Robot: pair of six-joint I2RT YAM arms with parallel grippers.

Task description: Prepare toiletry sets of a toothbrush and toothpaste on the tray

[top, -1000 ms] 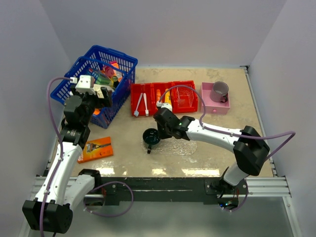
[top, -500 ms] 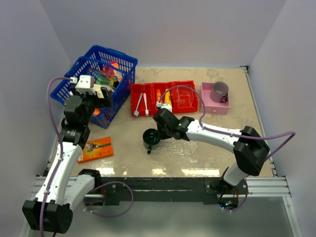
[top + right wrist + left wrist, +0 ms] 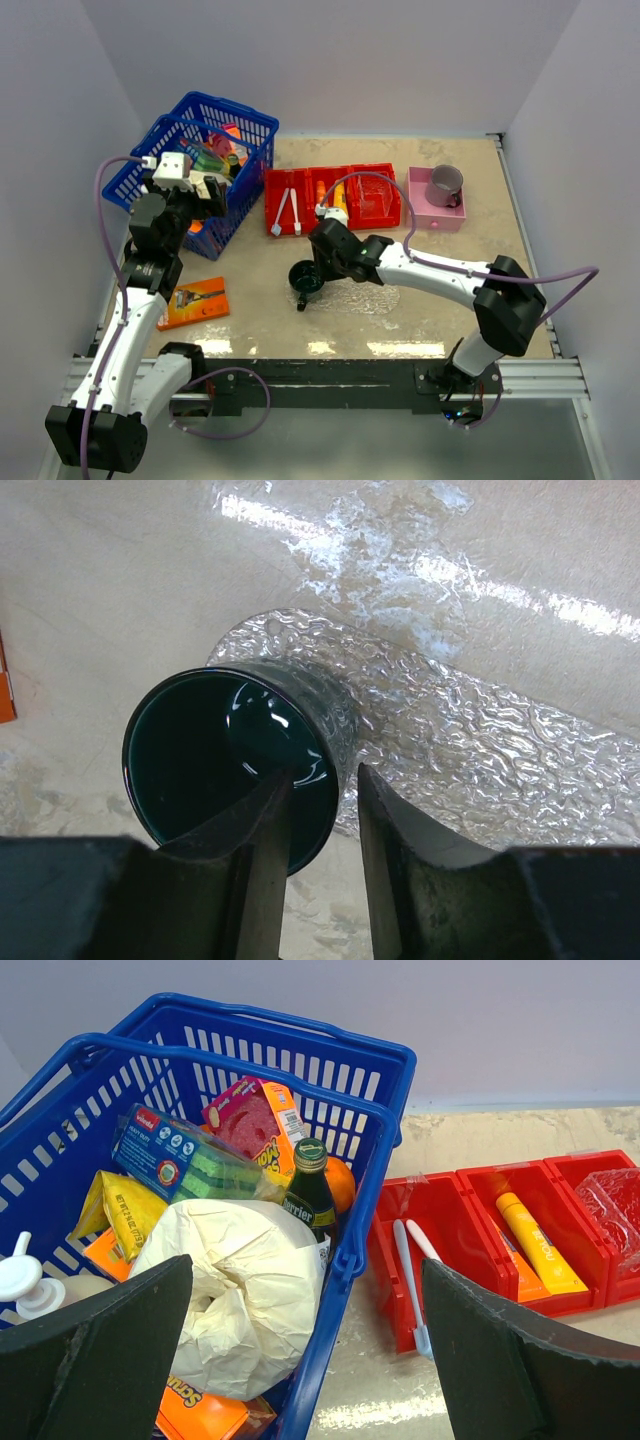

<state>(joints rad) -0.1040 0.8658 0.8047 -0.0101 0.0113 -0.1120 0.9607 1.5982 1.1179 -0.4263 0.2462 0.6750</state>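
Two white toothbrushes (image 3: pixel 290 212) (image 3: pixel 405 1260) lie in the left compartment of the red bin. An orange tube (image 3: pixel 320 192) (image 3: pixel 515 1260) and a yellow-orange tube (image 3: pixel 338 195) (image 3: pixel 540 1245) lie in its middle compartment. The clear bumpy tray (image 3: pixel 390 295) (image 3: pixel 480 750) lies mid-table. A dark green cup (image 3: pixel 305 281) (image 3: pixel 200 750) stands at its left end. My right gripper (image 3: pixel 318 268) (image 3: pixel 322 780) straddles the cup's wall, one finger inside and one outside, jaws nearly shut. My left gripper (image 3: pixel 215 190) (image 3: pixel 305 1360) is open and empty above the blue basket's rim.
The blue basket (image 3: pixel 255 120) (image 3: pixel 380 1120) at back left holds sponges, a bottle and paper. The red bin (image 3: pixel 275 185) has crumpled clear plastic (image 3: pixel 615 1200) in its right compartment. A pink box (image 3: pixel 420 215) holds a grey mug (image 3: pixel 445 183). An orange razor pack (image 3: pixel 193 301) lies front left.
My right gripper and the green cup have stayed in about the same place. The left arm has not moved.
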